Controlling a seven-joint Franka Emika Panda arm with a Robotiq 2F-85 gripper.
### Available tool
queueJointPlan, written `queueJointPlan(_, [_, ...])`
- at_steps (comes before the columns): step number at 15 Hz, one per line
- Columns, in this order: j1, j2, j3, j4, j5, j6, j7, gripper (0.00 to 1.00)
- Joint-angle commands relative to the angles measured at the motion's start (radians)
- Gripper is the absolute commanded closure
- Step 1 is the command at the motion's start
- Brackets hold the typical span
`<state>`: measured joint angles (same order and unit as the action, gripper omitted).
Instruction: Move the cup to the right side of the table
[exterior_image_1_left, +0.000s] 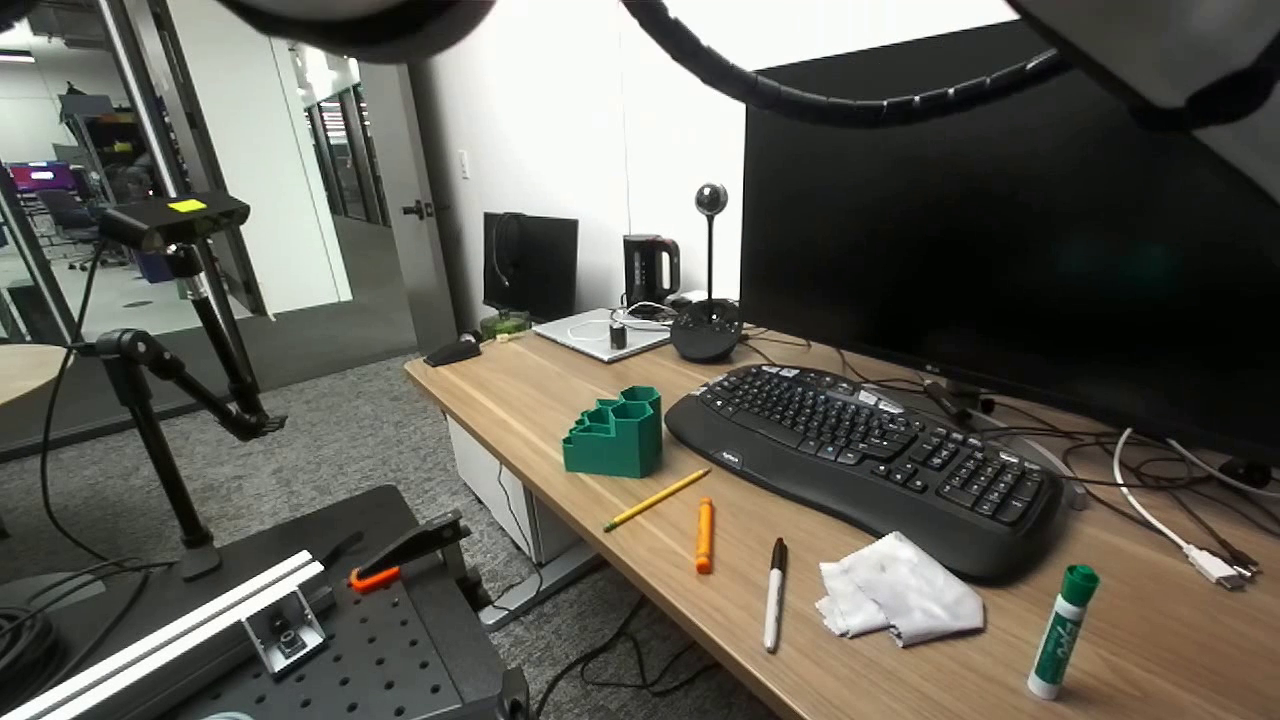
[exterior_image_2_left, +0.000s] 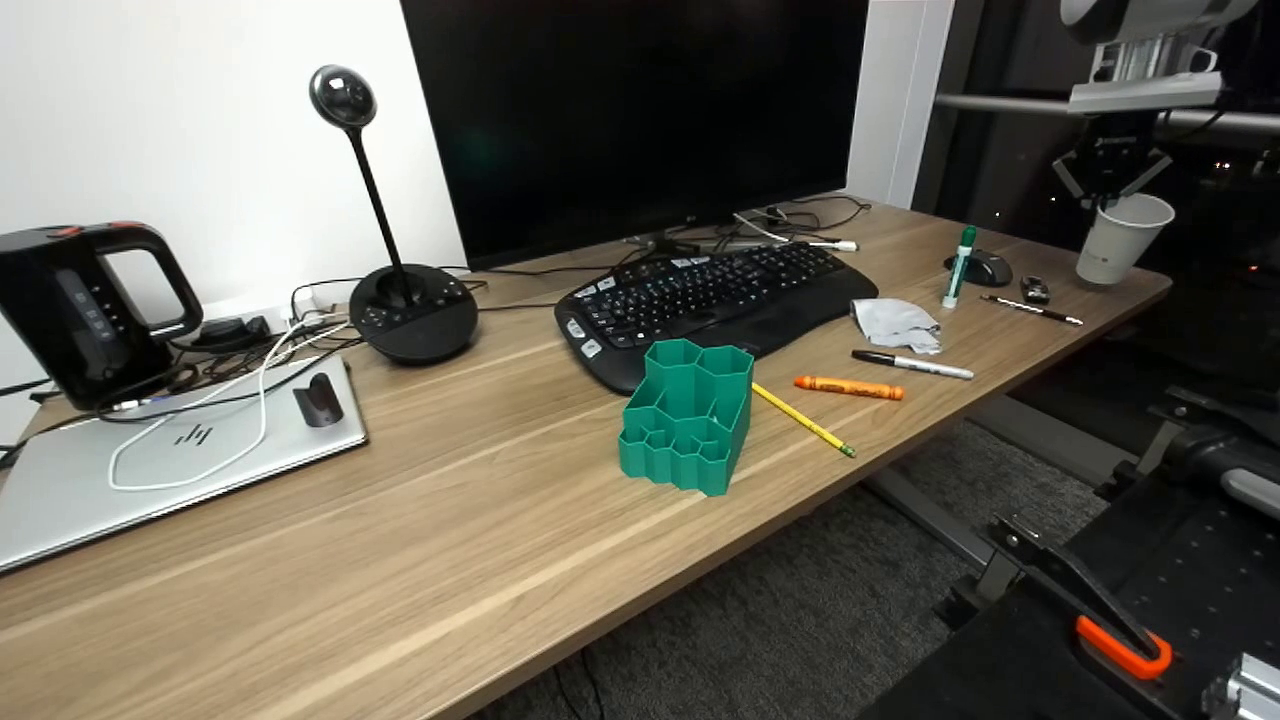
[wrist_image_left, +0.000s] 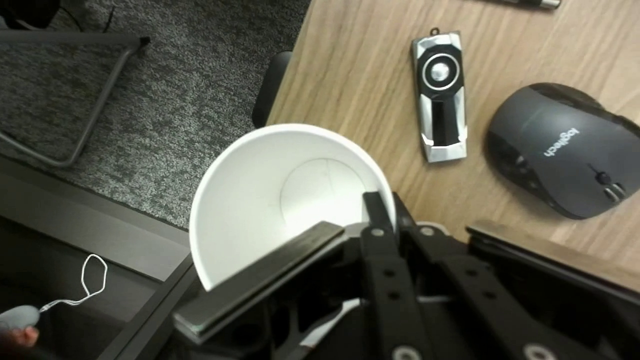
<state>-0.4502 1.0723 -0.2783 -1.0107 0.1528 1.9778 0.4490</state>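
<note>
The cup (exterior_image_2_left: 1122, 243) is white and wide-mouthed, at the far right corner of the table (exterior_image_2_left: 400, 570) in an exterior view. It leans a little, its mouth tilted to the right. Whether its base touches the table I cannot tell. My gripper (exterior_image_2_left: 1103, 203) points down and is shut on the cup's rim. In the wrist view my gripper (wrist_image_left: 385, 205) has one fingertip inside the cup (wrist_image_left: 240, 195) and one outside, with the wall pinched between them. The table also shows in an exterior view (exterior_image_1_left: 500, 400), where the cup and fingers are out of view.
Beside the cup are a black-and-silver fob (wrist_image_left: 442, 115), a mouse (wrist_image_left: 565, 150) and a pen (exterior_image_2_left: 1035, 311). A green-capped marker (exterior_image_2_left: 959, 268) stands upright near a crumpled white tissue (exterior_image_2_left: 895, 325). The keyboard (exterior_image_2_left: 720, 310) lies before the monitor (exterior_image_2_left: 650, 120). A green holder (exterior_image_2_left: 690, 420) stands mid-table.
</note>
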Motion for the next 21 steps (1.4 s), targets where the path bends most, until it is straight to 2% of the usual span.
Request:
queueJointPlan(1, [-0.036,0.124,0.030,0.202,0.032,-0.078,0.023,0.99])
queueJointPlan(4, [-0.045,0.186,0.040,0.279,0.033,-0.103,0.033,0.99])
queueJointPlan(6, [-0.056,0.177,0.057,0.289,0.023,-0.143,0.023,0.99])
queueJointPlan(7, [-0.062,0.179,0.062,0.304,0.023,-0.169,0.018,0.96])
queueJointPlan(8, [-0.071,0.176,0.070,0.313,0.024,-0.200,0.004,0.71])
queueJointPlan(9, [-0.079,0.174,0.079,0.322,0.026,-0.227,-0.006,0.71])
queueJointPlan(11, [-0.084,0.136,0.086,0.298,0.033,-0.258,-0.033,0.59])
queueJointPlan(15, [-0.084,0.077,0.078,0.284,0.014,-0.274,-0.073,0.30])
queueJointPlan(17, [-0.076,0.007,0.080,0.225,0.009,-0.275,-0.132,0.15])
queueJointPlan(18, [-0.074,0.081,0.068,0.280,0.008,-0.238,-0.081,0.08])
queueJointPlan(19, [-0.074,0.066,0.068,0.277,0.008,-0.240,-0.087,0.25])
queueJointPlan(21, [-0.074,0.068,0.068,0.274,0.008,-0.240,-0.086,0.10])
